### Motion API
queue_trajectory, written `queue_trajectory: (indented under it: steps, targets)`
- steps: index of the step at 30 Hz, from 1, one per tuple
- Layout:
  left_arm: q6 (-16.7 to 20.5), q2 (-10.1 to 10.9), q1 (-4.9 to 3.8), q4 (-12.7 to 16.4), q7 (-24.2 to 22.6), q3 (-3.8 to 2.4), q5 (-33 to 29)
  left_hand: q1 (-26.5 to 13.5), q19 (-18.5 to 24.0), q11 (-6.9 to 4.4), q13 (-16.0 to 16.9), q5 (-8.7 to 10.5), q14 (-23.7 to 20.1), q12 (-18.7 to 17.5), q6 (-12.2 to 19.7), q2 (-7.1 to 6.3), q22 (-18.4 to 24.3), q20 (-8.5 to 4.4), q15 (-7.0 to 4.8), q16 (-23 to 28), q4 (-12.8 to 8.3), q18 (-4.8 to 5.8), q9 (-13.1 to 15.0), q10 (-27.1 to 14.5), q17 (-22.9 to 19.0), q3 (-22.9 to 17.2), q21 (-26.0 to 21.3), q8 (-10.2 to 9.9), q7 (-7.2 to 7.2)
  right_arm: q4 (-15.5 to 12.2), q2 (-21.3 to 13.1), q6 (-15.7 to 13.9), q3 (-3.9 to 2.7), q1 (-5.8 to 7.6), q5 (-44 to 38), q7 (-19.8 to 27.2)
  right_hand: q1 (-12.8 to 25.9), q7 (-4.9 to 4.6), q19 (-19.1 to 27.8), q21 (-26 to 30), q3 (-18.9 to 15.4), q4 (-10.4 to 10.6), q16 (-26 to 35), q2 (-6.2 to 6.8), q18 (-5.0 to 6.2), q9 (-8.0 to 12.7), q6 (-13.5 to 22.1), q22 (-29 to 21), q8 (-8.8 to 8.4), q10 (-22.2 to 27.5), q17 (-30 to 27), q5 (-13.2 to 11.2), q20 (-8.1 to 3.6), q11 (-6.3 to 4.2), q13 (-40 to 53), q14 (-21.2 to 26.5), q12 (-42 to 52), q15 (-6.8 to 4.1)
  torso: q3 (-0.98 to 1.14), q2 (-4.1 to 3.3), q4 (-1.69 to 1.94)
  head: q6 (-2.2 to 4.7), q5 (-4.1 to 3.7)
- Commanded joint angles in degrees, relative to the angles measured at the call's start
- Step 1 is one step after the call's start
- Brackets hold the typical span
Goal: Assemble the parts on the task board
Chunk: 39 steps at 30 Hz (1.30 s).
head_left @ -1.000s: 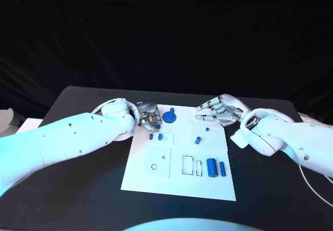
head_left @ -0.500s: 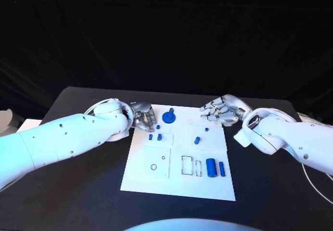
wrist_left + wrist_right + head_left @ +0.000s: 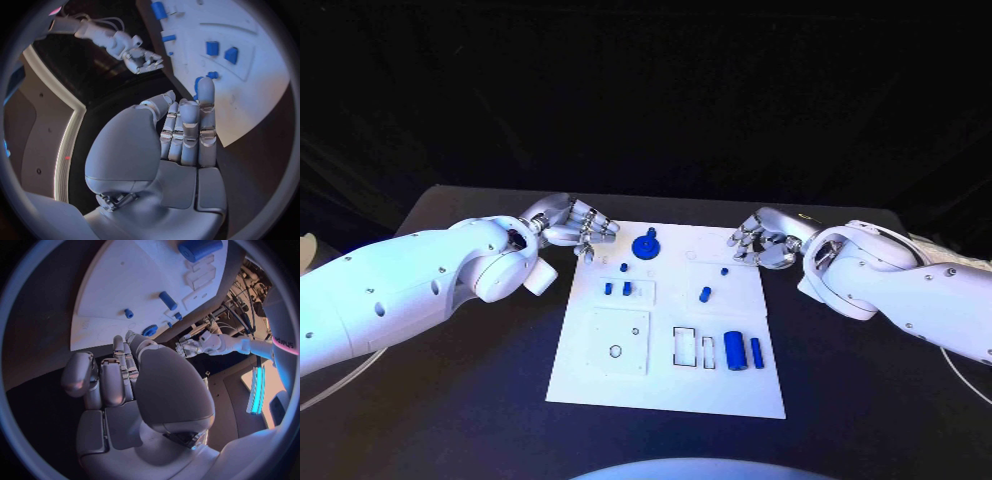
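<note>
1. We see the task board (image 3: 668, 375) lying flat in the middle of the black counter (image 3: 459, 400), between the two arms.
2. On the board's far edge stands a round blue part (image 3: 646, 245) with a stem rising from it; just nearer, two small blue parts (image 3: 617, 288) sit side by side in a raised square frame.
3. A small slanted blue part (image 3: 705, 294) lies near the board's middle, with a tiny blue piece (image 3: 726, 270) just beyond it.
4. At the board's near right, a thick blue cylinder (image 3: 734, 351) and a thinner one (image 3: 756, 352) lie parallel, just beside two empty rectangular slots (image 3: 687, 345). A square plate with a small ring hole (image 3: 616, 351) sits on the near left.
5. Our left hand (image 3: 574, 226) hangs at the board's far left corner, fingers reaching out nearly straight; the left wrist view shows those fingers (image 3: 187, 130) pressed together, empty.
6. Our right hand (image 3: 764, 243) hovers off the board's far right corner, clenched; the right wrist view shows its fingers (image 3: 115, 375) folded with nothing grasped.
7. Each wrist view also shows the opposite hand across the board.
</note>
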<state>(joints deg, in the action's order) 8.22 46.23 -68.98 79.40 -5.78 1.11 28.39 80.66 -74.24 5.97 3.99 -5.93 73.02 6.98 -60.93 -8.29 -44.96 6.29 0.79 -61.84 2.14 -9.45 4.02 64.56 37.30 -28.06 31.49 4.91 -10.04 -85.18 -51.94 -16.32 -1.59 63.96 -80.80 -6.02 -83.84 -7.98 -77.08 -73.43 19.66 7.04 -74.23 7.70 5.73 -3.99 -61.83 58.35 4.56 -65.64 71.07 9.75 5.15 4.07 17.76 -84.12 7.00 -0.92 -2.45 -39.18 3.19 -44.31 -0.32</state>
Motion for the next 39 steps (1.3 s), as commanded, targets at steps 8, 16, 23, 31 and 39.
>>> queue_trajectory:
  steps: [8,16,23,31,39]
  targets:
    - [1.46,2.8,0.06,4.6,-8.86,0.27,-34.91,-1.11,0.68,-0.28,0.15,-0.21,-0.85,1.19,-0.99,0.13,0.41,-0.16,-0.17,0.59,0.41,-0.99,0.1,1.18,-1.48,0.36,-0.73,0.77,0.24,-0.74,0.61,6.24,0.0,-0.86,-18.04,-5.5,1.23,0.8,-0.46,0.69,3.49,-0.46,0.78,2.23,0.38,0.09,-0.25,-0.45,-0.75,-1.13,-0.59,-2.12,-0.24,-0.41,-5.32,-2.16,-2.24,-0.24,-0.05,-0.08,-0.04,0.1,-1.49]
    - [1.53,3.63,0.11,6.35,-10.01,0.31,-35.73,-1.23,0.7,-0.36,0.17,-0.19,-0.96,1.46,-1.16,0.14,0.5,-0.19,-0.23,0.67,0.39,-1.0,0.11,1.34,-1.77,0.48,-0.84,0.93,0.31,-0.86,1.91,7.37,0.0,-1.31,-19.25,-5.07,1.57,0.93,-0.5,0.76,4.15,-0.53,0.98,2.38,0.37,0.07,-0.36,-0.49,-0.74,-1.16,-0.79,-2.62,-0.37,-0.51,-6.44,-2.18,-2.62,-0.33,0.04,-0.13,-0.09,0.14,-1.29]
    - [1.55,3.8,0.11,6.87,-10.22,0.32,-35.84,-1.31,0.71,-0.39,0.18,-0.18,-1.06,1.58,-1.2,0.13,0.54,-0.21,-0.25,0.78,0.39,-1.01,0.12,1.4,-2.03,0.55,-0.89,0.98,0.35,-0.46,3.22,7.43,0.0,-1.76,-19.41,-4.37,1.63,0.96,-0.54,0.76,4.5,-0.61,1.03,2.34,0.36,0.06,-0.42,-0.48,-0.74,-1.21,-0.83,-2.8,-0.42,-0.53,-6.91,-2.2,-2.75,-0.36,0.07,-0.12,-0.01,0.04,-1.25]
    - [1.3,3.75,0.11,6.85,-9.97,0.32,-35.86,-0.88,0.73,-0.51,0.15,-0.45,-1.33,1.91,-1.26,0.3,0.68,-0.32,-0.39,1.02,-0.08,-1.03,0.09,1.39,-2.66,0.39,-1.06,1.13,0.45,-0.05,4.36,7.9,0.01,-2.07,-19.44,-3.82,1.65,0.98,-0.59,0.8,5.12,-0.77,1.19,2.11,0.36,0.04,-0.55,-0.52,-0.72,-1.41,-1.0,-2.93,-0.46,-0.56,-7.6,-2.23,-2.84,-0.34,0.01,-0.09,-0.05,-0.12,-1.29]
    - [1.26,3.76,0.11,6.92,-9.77,0.33,-35.86,-0.88,0.74,-0.49,0.13,-0.51,-1.4,1.93,-1.19,0.23,0.71,-0.34,-0.39,1.08,-0.15,-1.03,0.07,1.31,-2.81,0.41,-1.09,1.13,0.41,0.27,4.84,10.18,0.03,-2.21,-20.19,-4.33,0.89,1.17,-1.24,0.14,7.32,-1.96,0.61,0.86,0.17,-0.3,-2.59,0.58,-0.02,-3.6,-0.43,-4.52,-0.64,-0.9,-8.85,-2.58,-2.38,-0.52,0.06,-0.09,-0.05,-0.22,-1.23]
